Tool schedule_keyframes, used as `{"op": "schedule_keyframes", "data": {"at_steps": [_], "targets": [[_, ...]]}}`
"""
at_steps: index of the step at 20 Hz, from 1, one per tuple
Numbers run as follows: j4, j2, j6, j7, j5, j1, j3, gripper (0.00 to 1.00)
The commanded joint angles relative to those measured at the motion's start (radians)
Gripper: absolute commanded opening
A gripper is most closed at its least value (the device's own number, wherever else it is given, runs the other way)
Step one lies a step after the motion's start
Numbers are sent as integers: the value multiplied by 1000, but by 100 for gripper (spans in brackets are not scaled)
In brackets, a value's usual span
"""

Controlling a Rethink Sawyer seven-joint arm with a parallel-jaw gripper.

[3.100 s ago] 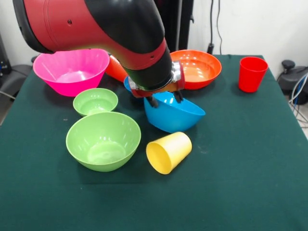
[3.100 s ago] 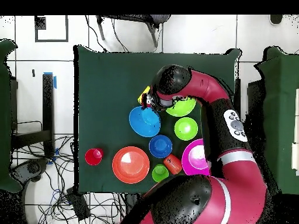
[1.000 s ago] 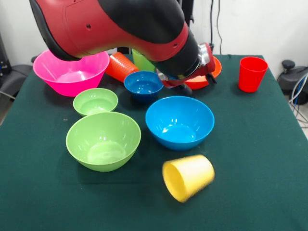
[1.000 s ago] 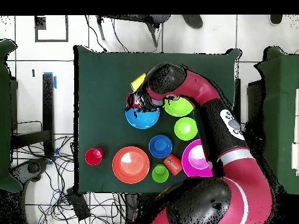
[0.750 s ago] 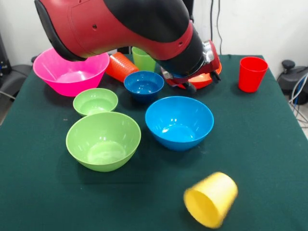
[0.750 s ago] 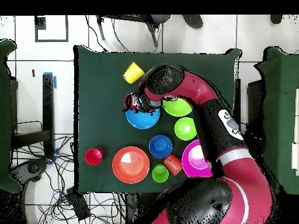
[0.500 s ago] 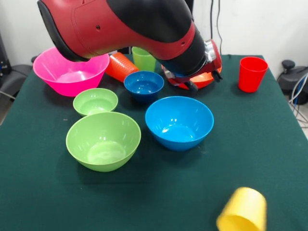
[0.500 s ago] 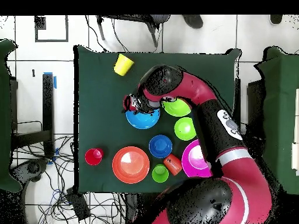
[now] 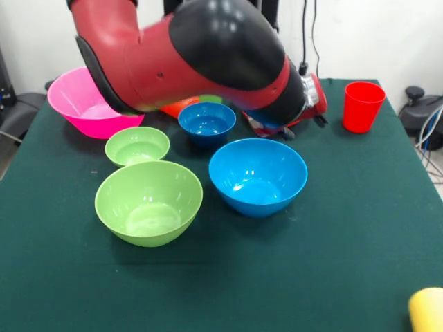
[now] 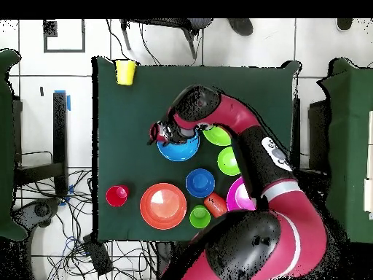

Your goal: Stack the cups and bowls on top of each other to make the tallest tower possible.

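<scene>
Beside glossy round blue bowl (image 9: 258, 176), end effector (image 9: 304, 126), open and empty.

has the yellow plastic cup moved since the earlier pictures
Yes. The yellow plastic cup has rolled away from the large blue bowl to the table's corner; the overhead view shows it at the edge.

Open green cloth spreads across the bench (image 9: 332, 235) on the near side of the blue bowl (image 9: 258, 176), broken only by the yellow cup (image 9: 428, 311) at the corner. On the bowl's left the big green bowl (image 9: 148, 201) and small green bowl (image 9: 137, 146) crowd close together. Behind it the dark blue bowl (image 9: 207, 122) and the arm (image 9: 194, 59) block the way. The red cup (image 9: 363, 106) stands alone, well off to the right.
</scene>
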Motion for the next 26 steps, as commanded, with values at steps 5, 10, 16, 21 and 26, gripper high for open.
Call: {"op": "schedule_keyframes", "data": {"at_steps": [5,10,16,21,26], "targets": [[-53,83,-91,-27,-31,70,24,100],[17,19,-154,50,-36,87,-1,100],[320,-155,-382,208,-23,79,-34,100],[415,-341,-476,369,-108,222,-219,100],[424,-432,-481,435,-164,356,-368,100]]}}
